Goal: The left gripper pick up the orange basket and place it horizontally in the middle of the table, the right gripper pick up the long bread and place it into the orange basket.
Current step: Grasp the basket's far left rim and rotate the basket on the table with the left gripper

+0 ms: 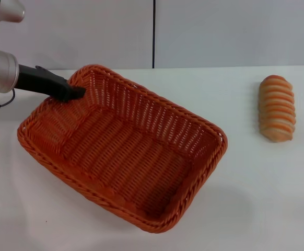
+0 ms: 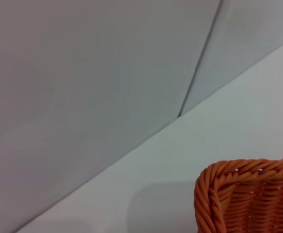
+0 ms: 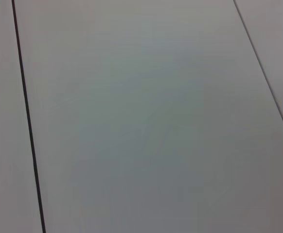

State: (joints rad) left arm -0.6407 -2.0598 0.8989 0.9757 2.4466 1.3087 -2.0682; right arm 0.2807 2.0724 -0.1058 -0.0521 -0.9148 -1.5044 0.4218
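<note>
Now your left gripper (image 1: 78, 92) is sitting at the far left corner of the basket (image 1: 126, 149), with its black tips right at the braided rim. From the head view you cannot tell whether the fingers are pinching the rim or only touching it, so please do not assume a firm hold. The left wrist view is showing only one corner of the basket and none of the fingers.

The basket is lying on the table (image 1: 277, 209), left of centre, and it is turned diagonally — one corner pointing toward the robot, the long side running from far left to near right. My judgement is that the placing step is not finished, because the basket is not yet horizontal.

The bread (image 1: 277, 107) is resting well apart from the basket, on the right side of the table, its ridged side up. The right gripper is not appearing in any view; its wrist camera is looking at a plain grey panel only.

What could go wrong from here:
- If the hold is only on one corner of the rim, the basket may be swinging or tilting when you are lifting, because it is big and all the weight is hanging to one side.
- The woven rim is rounded — thin tips may be slipping off it.
- If you are turning the basket too far to the right, its near corner may be pushing the bread away.
- If the basket is staying diagonal, the bread may be landing on the rim instead of inside.
</note>
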